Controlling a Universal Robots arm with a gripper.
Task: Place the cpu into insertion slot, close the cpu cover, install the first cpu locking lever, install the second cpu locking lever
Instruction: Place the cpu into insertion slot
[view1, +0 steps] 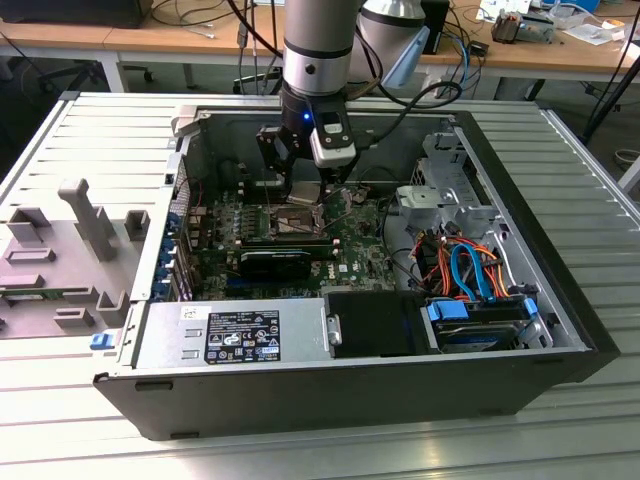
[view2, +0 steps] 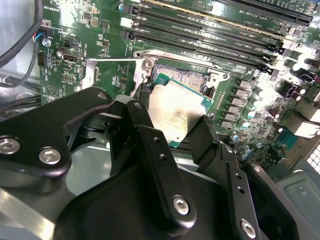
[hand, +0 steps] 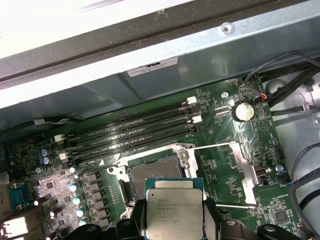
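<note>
Open PC case (view1: 300, 390) is set on a ribbed metal desk (view1: 600, 200); wooden office desks (view1: 150, 40) are seen behind. The cpu (view2: 177, 107) is pinched in the claw (view2: 172, 122), held over the insertion slot (hand: 150, 172), not seated. The cpu cover (hand: 246, 172) is flipped open.

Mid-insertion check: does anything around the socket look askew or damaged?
The cpu, clamped in the tool, hangs over the insertion slot with its edges turned slightly off the slot's edges in both wrist views, so it looks askew. The cpu cover lies flipped open beside the slot. No damage visible.
</note>
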